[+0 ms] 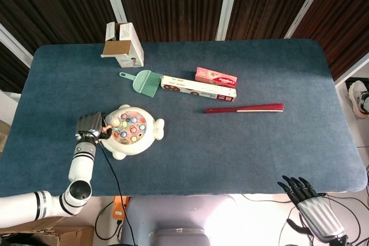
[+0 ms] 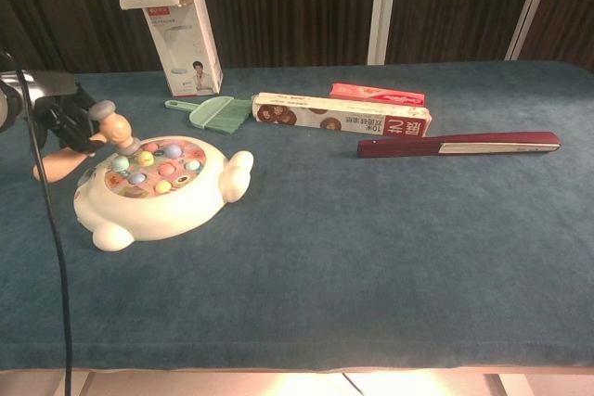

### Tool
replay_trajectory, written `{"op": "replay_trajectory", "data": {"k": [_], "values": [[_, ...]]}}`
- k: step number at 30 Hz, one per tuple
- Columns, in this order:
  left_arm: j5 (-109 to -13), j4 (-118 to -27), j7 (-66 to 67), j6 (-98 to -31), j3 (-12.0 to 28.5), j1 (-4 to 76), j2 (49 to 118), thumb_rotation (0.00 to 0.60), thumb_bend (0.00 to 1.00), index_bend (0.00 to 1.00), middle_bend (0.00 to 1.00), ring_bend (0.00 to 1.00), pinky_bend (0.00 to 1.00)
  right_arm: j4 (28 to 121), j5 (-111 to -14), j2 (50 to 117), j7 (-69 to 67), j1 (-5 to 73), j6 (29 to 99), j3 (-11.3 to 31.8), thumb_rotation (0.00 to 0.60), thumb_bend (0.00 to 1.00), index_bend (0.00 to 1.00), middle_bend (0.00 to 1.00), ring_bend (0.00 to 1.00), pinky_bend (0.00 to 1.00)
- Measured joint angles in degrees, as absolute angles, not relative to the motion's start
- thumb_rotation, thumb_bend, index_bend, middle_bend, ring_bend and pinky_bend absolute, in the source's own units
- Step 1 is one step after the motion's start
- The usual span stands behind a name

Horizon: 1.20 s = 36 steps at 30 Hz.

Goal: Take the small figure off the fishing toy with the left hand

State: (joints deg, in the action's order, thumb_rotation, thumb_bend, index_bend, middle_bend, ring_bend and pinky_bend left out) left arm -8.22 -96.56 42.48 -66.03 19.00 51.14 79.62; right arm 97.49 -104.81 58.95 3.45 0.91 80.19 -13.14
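Observation:
The white fishing toy (image 2: 176,203) (image 1: 140,140), with several coloured knobs in its round top, lies on the left of the blue table. My left hand (image 2: 58,116) (image 1: 89,124) is at the toy's left rim. Its dark fingers pinch the small figure (image 2: 113,126) (image 1: 107,125), orange with a grey cap, which tilts just above the rim. A peach-coloured piece (image 2: 54,167) shows below the hand. My right hand (image 1: 307,202) hangs below the table's near right edge, fingers spread and holding nothing.
Behind the toy lie a green brush (image 2: 212,111), a long biscuit box (image 2: 342,115) and a red box (image 2: 376,94). A white carton (image 2: 184,40) stands at the back left. A dark red folded fan (image 2: 458,144) lies to the right. A black cable (image 2: 51,257) trails from my left arm.

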Motion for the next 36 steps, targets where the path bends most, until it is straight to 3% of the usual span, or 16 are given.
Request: {"op": "replay_trajectory", "data": {"k": [36], "values": [[-4.69,-89.60,47.21,-67.58,18.83,55.44,86.58,0.600,0.69,0.77,0.65,0.66,0.73,96.75,-105.73,57.91,0.51,0.63,81.96,-13.20,0.600,0.18,0.00,0.00,0.00,0.01]]}}
